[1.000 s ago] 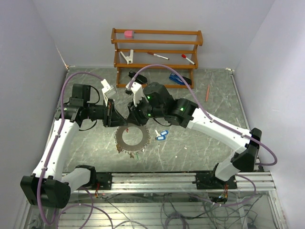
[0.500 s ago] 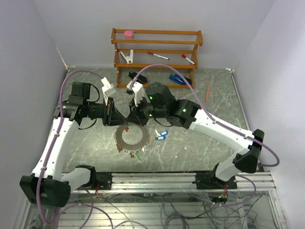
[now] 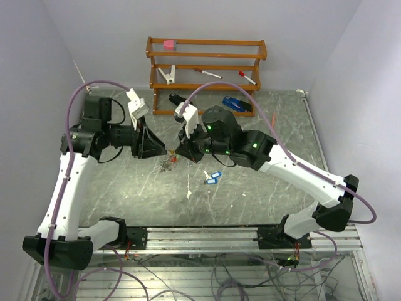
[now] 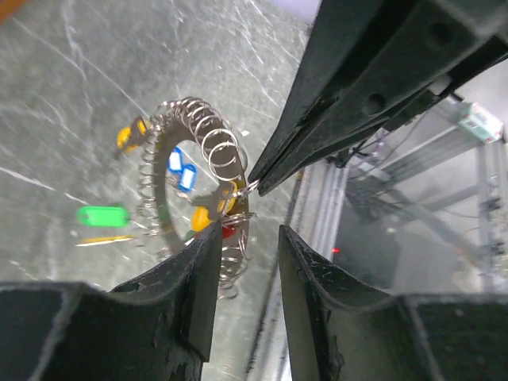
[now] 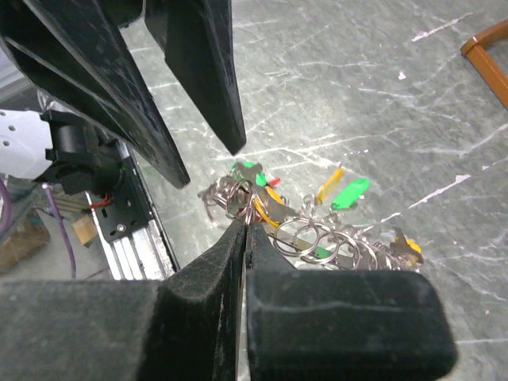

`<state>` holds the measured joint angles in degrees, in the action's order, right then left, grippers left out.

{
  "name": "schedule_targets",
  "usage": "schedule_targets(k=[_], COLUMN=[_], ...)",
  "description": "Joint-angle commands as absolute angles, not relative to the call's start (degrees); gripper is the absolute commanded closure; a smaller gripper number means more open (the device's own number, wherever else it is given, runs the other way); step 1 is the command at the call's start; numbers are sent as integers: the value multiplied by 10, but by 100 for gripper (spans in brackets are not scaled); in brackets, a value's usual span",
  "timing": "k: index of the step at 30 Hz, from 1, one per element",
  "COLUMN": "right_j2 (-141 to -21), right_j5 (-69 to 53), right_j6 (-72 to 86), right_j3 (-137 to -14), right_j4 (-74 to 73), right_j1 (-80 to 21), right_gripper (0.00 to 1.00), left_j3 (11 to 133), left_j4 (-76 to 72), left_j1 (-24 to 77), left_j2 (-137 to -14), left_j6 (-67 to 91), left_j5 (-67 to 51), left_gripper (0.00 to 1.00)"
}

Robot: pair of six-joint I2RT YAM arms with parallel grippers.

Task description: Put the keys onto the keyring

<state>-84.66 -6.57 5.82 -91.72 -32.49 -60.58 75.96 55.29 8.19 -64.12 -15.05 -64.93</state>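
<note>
Bench [image 3: 269, 194]: grey-green marbled slab with white veins, and an aluminium rail [image 3: 250, 236] along the near edge. Pale walls close it in on three sides.

At the back stands a wooden rack [image 3: 207, 55] with a pink block [image 3: 169, 44] on its top shelf and small tools on the lower ones. A blue stapler [image 3: 237, 104] lies at the rack's foot. An orange pencil [image 3: 274, 122] lies well to the right, near the wall. A white scrap [image 3: 188, 193] lies on bare stone mid-bench.

Keyring [image 4: 190, 111]: raised on edge near bench centre, between the two claws, its rim crowded with small split rings. It carries several keys; the tags are green [image 4: 103, 215], yellow-orange [image 4: 131, 135] and red [image 4: 228, 231]. Cannot tell whether its lower rim touches the stone.

Right claw [image 5: 244, 225]: fingers pressed together on one small split ring at the keyring's rim — this is the only grip on it.

Left claw [image 4: 248, 236]: fingers parted by a narrow gap, holding nothing, tips just beside the keyring's rim.

Two loose blue-tagged keys [image 3: 213, 177] lie flat on the bench to the right of the keyring — apart from it and off the ring.
</note>
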Motion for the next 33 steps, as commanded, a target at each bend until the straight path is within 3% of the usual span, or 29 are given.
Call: schedule_targets(k=[1,7,17,33], right_j2=[-825,-821,-821,-837], right_j5=[-69,-83,-90,-99], right_j6=[33,32,48,71], right_j3=[-947,-964,-965,-969], right_j4=[-335,-346,-316,-272], right_j1=[-606,-606,-606,-606], right_gripper=[100,100,100,100], left_j3=[808,750,687,686], left_j4=[563,458,324,357], left_j1=[81,81,82,93], left_j2=[-625,-592,-588,-593], left_j6=[-231,-276,-222,-283], left_j5=[-644,-685,-733,-752], left_gripper=[55,53,52,61])
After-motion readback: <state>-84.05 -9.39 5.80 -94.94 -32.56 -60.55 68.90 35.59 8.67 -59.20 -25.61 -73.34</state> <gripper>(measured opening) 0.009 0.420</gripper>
